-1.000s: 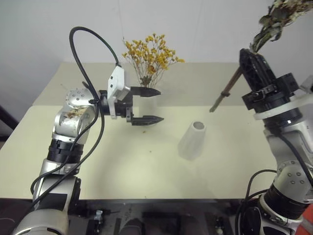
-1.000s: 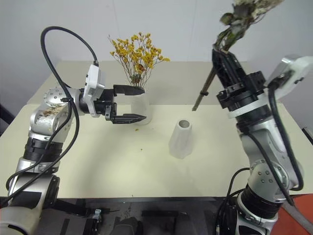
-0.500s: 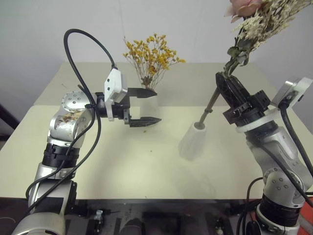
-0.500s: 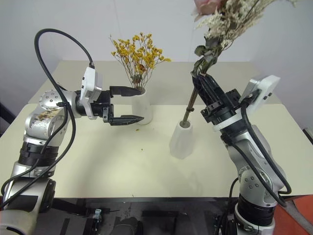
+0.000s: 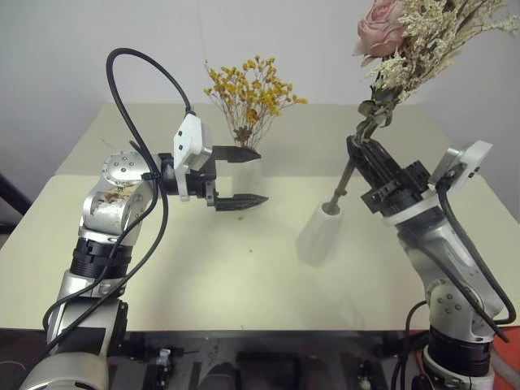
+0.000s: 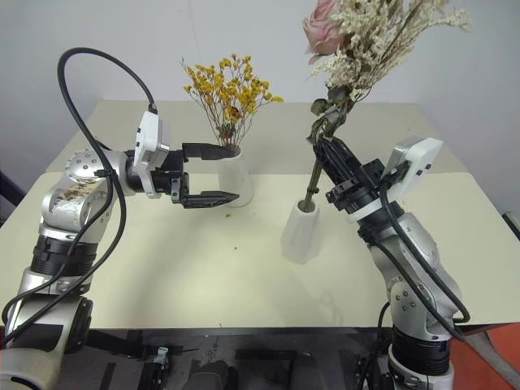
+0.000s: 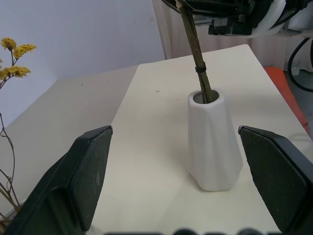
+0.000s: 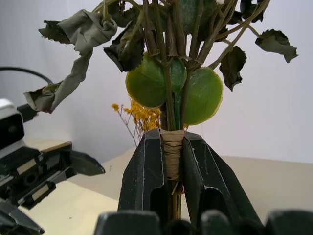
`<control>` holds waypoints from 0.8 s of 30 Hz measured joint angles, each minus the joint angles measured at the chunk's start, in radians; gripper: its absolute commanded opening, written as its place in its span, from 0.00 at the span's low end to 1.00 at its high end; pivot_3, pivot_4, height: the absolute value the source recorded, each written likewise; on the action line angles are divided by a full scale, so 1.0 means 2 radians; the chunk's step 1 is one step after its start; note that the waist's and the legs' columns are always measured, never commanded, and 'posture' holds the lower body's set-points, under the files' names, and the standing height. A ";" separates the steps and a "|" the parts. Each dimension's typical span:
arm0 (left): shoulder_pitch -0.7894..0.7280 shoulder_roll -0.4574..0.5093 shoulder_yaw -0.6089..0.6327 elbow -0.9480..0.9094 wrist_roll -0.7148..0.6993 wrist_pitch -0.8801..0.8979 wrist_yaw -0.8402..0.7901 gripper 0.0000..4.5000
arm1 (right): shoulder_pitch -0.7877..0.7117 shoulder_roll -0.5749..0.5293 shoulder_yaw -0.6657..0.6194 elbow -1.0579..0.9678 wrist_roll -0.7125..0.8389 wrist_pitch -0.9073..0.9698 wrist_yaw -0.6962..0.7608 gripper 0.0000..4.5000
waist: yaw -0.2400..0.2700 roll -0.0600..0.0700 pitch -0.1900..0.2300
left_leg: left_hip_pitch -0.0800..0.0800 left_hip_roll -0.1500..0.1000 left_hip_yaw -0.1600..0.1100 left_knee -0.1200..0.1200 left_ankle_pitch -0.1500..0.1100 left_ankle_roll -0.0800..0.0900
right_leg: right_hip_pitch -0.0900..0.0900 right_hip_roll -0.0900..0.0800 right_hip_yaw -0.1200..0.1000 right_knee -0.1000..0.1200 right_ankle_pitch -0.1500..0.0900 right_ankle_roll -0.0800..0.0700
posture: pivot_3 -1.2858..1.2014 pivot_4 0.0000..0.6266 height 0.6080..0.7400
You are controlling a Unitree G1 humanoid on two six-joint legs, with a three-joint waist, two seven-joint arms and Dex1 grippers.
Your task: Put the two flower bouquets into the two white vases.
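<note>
- Two white vases stand on the cream table: the far vase behind the left gripper's fingers, and the near vase in the middle of the table, plain matte, tapering to a round mouth and looking slanted.
- One bunch, the yellow bouquet, is made of tiny yellow-orange blossoms on thin brown stems; it stands upright in the far vase.
- The other bunch, the pink bouquet, is fuller: a dusty pink rose, sprays of cream-white dried flowers, dark curled leaves and two round green leaves just above a tan binding around the stems.
- Its thick brown stem slants down, and its lower end sits inside the mouth of the near vase.
- The right gripper is clamped tight on that stem; in the right wrist view its two black fingers press on either side of the bound part.
- The left gripper points sideways across the table with its fingers spread wide and nothing between them; it sits just in front of the far vase, and in the left wrist view the near vase stands framed between the two black fingers, well apart from both.
- No brand, label or readable writing shows on the vases, bouquets or arms.
</note>
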 measured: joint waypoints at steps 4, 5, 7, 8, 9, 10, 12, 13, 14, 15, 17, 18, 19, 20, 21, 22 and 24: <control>0.000 0.000 0.000 0.000 0.000 -0.002 0.000 1.00 | 0.019 0.002 0.006 0.004 -0.016 -0.017 0.013 0.05 | 0.000 0.000 0.000 | 0.000 0.000 0.000 0.000 0.000 0.000 | 0.000 0.000 0.000 0.000 0.000 0.000 | 0.52 0.24 1.00; 0.000 0.000 0.000 0.000 0.000 -0.004 0.000 1.00 | 0.023 0.002 0.009 0.005 -0.020 -0.021 0.016 0.05 | 0.000 0.000 0.000 | 0.000 0.000 0.000 0.000 0.000 0.000 | 0.000 0.000 0.000 0.000 0.000 0.000 | 0.52 0.24 1.00; 0.000 0.000 0.000 0.000 0.001 -0.006 0.000 1.00 | 0.032 0.006 0.019 0.009 -0.029 -0.032 0.022 0.05 | 0.000 0.000 0.000 | 0.000 0.000 0.000 0.000 0.000 0.000 | 0.000 0.000 0.000 0.000 0.000 0.000 | 0.52 0.24 1.00; 0.000 0.000 0.000 0.000 0.001 -0.006 0.000 1.00 | 0.033 0.006 0.021 0.010 -0.033 -0.033 0.025 0.05 | 0.000 0.000 0.000 | 0.000 0.000 0.000 0.000 0.000 0.000 | 0.000 0.000 0.000 0.000 0.000 0.000 | 0.52 0.24 1.00; 0.000 0.000 0.000 0.000 0.002 -0.006 0.000 1.00 | 0.034 0.007 0.022 0.012 -0.038 -0.037 0.027 0.05 | 0.000 0.000 0.000 | 0.000 0.000 0.000 0.000 0.000 0.000 | 0.000 0.000 0.000 0.000 0.000 0.000 | 0.52 0.24 1.00; 0.000 0.000 0.000 0.000 0.003 -0.007 0.000 1.00 | 0.034 0.008 0.023 0.014 -0.040 -0.041 0.027 0.05 | 0.000 0.000 0.000 | 0.000 0.000 0.000 0.000 0.000 0.000 | 0.000 0.000 0.000 0.000 0.000 0.000 | 0.52 0.24 1.00; 0.000 0.000 0.000 0.000 0.004 -0.007 0.000 1.00 | 0.036 0.012 0.026 0.016 -0.045 -0.049 0.031 0.05 | 0.000 0.000 0.000 | 0.000 0.000 0.000 0.000 0.000 0.000 | 0.000 0.000 0.000 0.000 0.000 0.000 | 0.52 0.24 1.00; 0.000 0.000 0.000 0.000 0.004 -0.008 0.000 1.00 | 0.037 0.013 0.030 0.019 -0.050 -0.052 0.034 0.05 | 0.000 0.000 0.000 | 0.000 0.000 0.000 0.000 0.000 0.000 | 0.000 0.000 0.000 0.000 0.000 0.000 | 0.52 0.24 1.00; 0.000 -0.001 0.000 0.000 0.004 -0.008 0.000 1.00 | 0.040 0.015 0.034 0.022 -0.054 -0.055 0.037 0.05 | 0.000 0.000 0.000 | 0.000 0.000 0.000 0.000 0.000 0.000 | 0.000 0.000 0.000 0.000 0.000 0.000 | 0.52 0.24 1.00; 0.000 -0.001 0.000 0.000 0.004 -0.008 0.000 1.00 | 0.043 0.017 0.039 0.025 -0.059 -0.059 0.038 0.05 | 0.000 0.000 0.000 | 0.000 0.000 0.000 0.000 0.000 0.000 | 0.000 0.000 0.000 0.000 0.000 0.000 | 0.52 0.24 1.00; 0.000 -0.001 0.000 0.000 0.005 -0.008 0.000 1.00 | 0.048 0.019 0.042 0.033 -0.064 -0.062 0.040 0.05 | 0.000 0.000 0.000 | 0.000 0.000 0.000 0.000 0.000 0.000 | 0.000 0.000 0.000 0.000 0.000 0.000 | 0.52 0.24 1.00; 0.000 -0.001 0.000 0.000 0.005 -0.008 0.000 1.00 | 0.048 0.020 0.042 0.035 -0.067 -0.065 0.040 0.05 | 0.000 0.000 0.000 | 0.000 0.000 0.000 0.000 0.000 0.000 | 0.000 0.000 0.000 0.000 0.000 0.000 | 0.52 0.24 1.00; 0.000 -0.001 0.000 0.000 0.005 -0.008 0.000 1.00 | 0.048 0.020 0.042 0.037 -0.068 -0.067 0.041 0.05 | 0.000 0.000 0.000 | 0.000 0.000 0.000 0.000 0.000 0.000 | 0.000 0.000 0.000 0.000 0.000 0.000 | 0.52 0.24 1.00; 0.000 -0.001 0.000 0.000 0.005 -0.008 0.000 1.00 | 0.048 0.021 0.042 0.038 -0.072 -0.073 0.044 0.05 | 0.000 0.000 0.000 | 0.000 0.000 0.000 0.000 0.000 0.000 | 0.000 0.000 0.000 0.000 0.000 0.000 | 0.52 0.24 1.00; 0.000 -0.001 0.000 0.000 0.005 -0.008 0.000 1.00 | 0.049 0.021 0.043 0.039 -0.076 -0.075 0.046 0.05 | 0.000 0.000 0.000 | 0.000 0.000 0.000 0.000 0.000 0.000 | 0.000 0.000 0.000 0.000 0.000 0.000 | 0.52 0.24 1.00; 0.000 -0.001 0.000 0.000 0.005 -0.008 0.000 1.00 | 0.050 0.021 0.043 0.040 -0.079 -0.080 0.047 0.05 | 0.000 0.000 0.000 | 0.000 0.000 0.000 0.000 0.000 0.000 | 0.000 0.000 0.000 0.000 0.000 0.000 | 0.52 0.24 1.00; 0.000 -0.001 0.000 0.000 0.005 -0.008 0.001 1.00 | 0.052 0.023 0.046 0.045 -0.086 -0.088 0.048 0.05 | 0.000 0.000 0.000 | 0.000 0.000 0.000 0.000 0.000 0.000 | 0.000 0.000 0.000 0.000 0.000 0.000 | 0.52 0.24 1.00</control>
